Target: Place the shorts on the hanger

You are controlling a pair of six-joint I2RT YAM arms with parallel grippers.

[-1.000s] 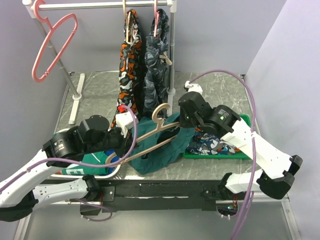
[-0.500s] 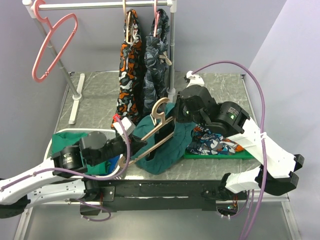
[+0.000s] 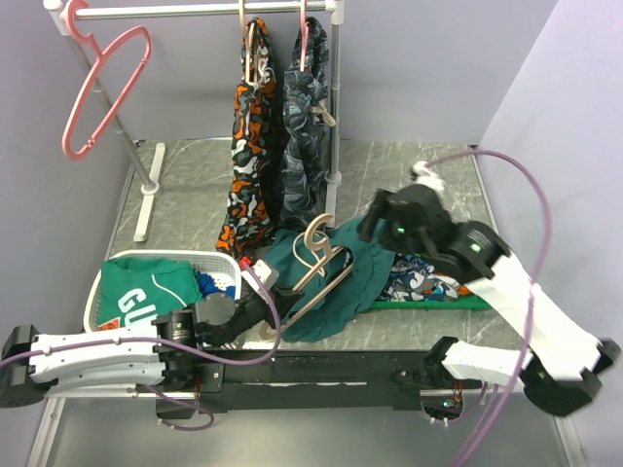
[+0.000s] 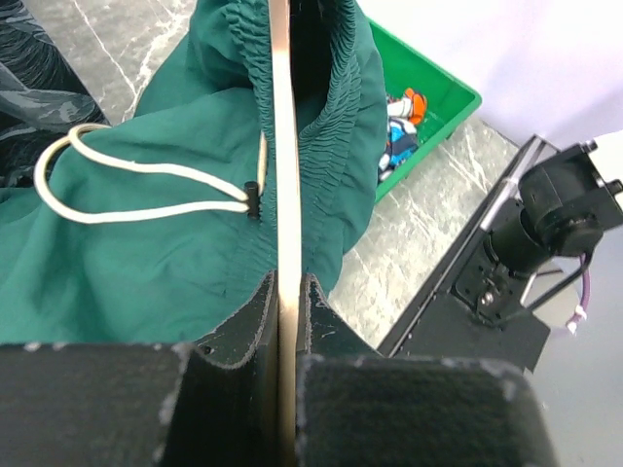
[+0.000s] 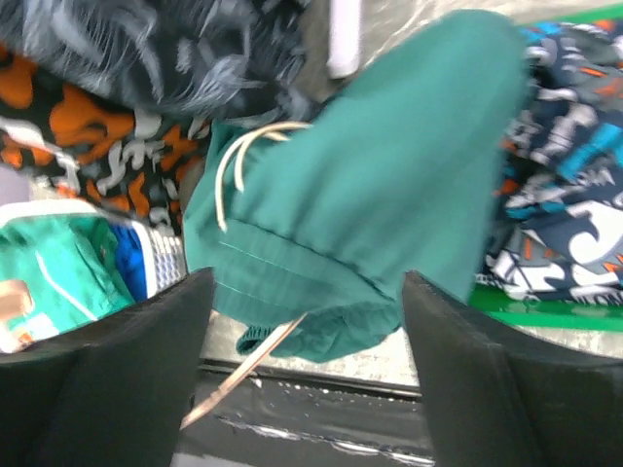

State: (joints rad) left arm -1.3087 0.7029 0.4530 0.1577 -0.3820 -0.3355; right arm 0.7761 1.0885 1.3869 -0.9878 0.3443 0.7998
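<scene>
The tan hanger [image 3: 317,255] lies tilted over the table's front middle, its lower bar threaded through the waistband of the dark teal shorts [image 3: 343,284]. My left gripper [image 3: 265,303] is shut on the low end of that bar; the left wrist view shows the bar [image 4: 288,185] pinched between the pads, running up into the gathered waistband [image 4: 331,88], with the white drawstring [image 4: 127,185] looped to the left. My right gripper [image 3: 373,220] hovers open just above the shorts' right side. In its own view the shorts [image 5: 389,185] hang below the spread fingers, untouched, and the hanger's bar [image 5: 243,365] pokes out beneath.
A white basket [image 3: 97,290] at the left holds a bright green garment. A green tray [image 3: 469,303] with patterned clothes sits to the right. On the rail behind hang orange camouflage shorts [image 3: 249,146], grey camouflage shorts [image 3: 306,131] and a pink hanger [image 3: 102,92].
My right gripper opened, let go of the shorts and pulled back to the right. The left arm came down and a little toward the middle, bringing the hanger and shorts with it.
</scene>
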